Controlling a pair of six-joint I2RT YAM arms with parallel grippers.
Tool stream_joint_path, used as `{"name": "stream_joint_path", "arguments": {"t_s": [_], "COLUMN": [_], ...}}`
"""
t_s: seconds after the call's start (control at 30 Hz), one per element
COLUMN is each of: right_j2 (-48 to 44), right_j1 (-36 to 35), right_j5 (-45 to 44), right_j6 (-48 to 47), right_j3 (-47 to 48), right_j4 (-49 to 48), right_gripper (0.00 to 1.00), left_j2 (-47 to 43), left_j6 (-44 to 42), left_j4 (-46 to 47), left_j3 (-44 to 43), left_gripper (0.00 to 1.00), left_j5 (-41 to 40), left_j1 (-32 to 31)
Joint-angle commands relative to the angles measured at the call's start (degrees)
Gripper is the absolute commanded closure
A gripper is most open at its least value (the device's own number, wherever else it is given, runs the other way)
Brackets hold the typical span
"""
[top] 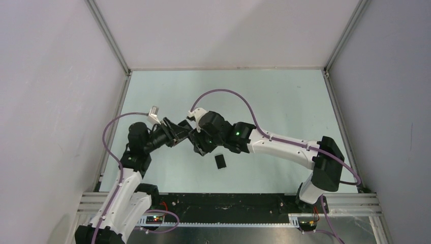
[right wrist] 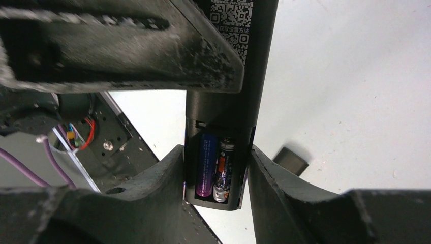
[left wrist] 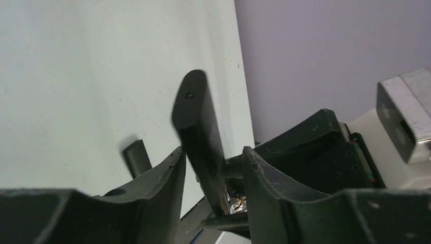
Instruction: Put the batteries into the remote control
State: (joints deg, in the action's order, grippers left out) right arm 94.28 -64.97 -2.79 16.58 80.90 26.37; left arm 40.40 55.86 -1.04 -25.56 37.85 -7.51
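Slim black rectangular remote control (right wrist: 223,101) aloft mid-surface; right fingers (right wrist: 152,193) clenched on its recess end, left fingers (left wrist: 157,188) released, gap visible. In recess, side by side: blue-purple battery (right wrist: 207,162), dark battery (right wrist: 223,170). Loose black cover plate (top: 220,161) at 5 o'clock on pale surface (top: 279,101)

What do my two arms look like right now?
The left arm and right arm have white links, black joint housings and black, scuffed jaws. A purple cable loops along each; a green light glows on the right.
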Motion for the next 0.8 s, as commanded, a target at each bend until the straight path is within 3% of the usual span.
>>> {"name": "stream_joint_path", "arguments": {"t_s": [0.0,0.2,0.43,0.77], "right_j2": [-3.6,-5.3,-6.1,-6.2], "right_j1": [1.2,2.7,2.6,2.9], "right_j5": [8.4,14.6,16.2,16.2], "right_j6": [-7.0,-12.8,-15.6,-14.7], "right_j3": [-1.1,-2.3,-3.2,-3.6], "right_j4": [0.1,0.6,0.0,-1.0], "right_gripper": [0.68,0.69,0.69,0.69], "left_j2": [-0.1,0.1,1.7,2.0], "left_j6": [-6.5,-6.9,-4.7,-2.5], "left_j4": [-5.1,-5.2,-5.1,-5.1], "left_j3": [-3.9,-4.2,-3.6,-3.8], "left_gripper": [0.51,0.52,0.54,0.77], "left_j5": [3.2,6.4,7.2,8.4], "left_j1": [-0.3,-0.2,-0.2,-0.2]}}
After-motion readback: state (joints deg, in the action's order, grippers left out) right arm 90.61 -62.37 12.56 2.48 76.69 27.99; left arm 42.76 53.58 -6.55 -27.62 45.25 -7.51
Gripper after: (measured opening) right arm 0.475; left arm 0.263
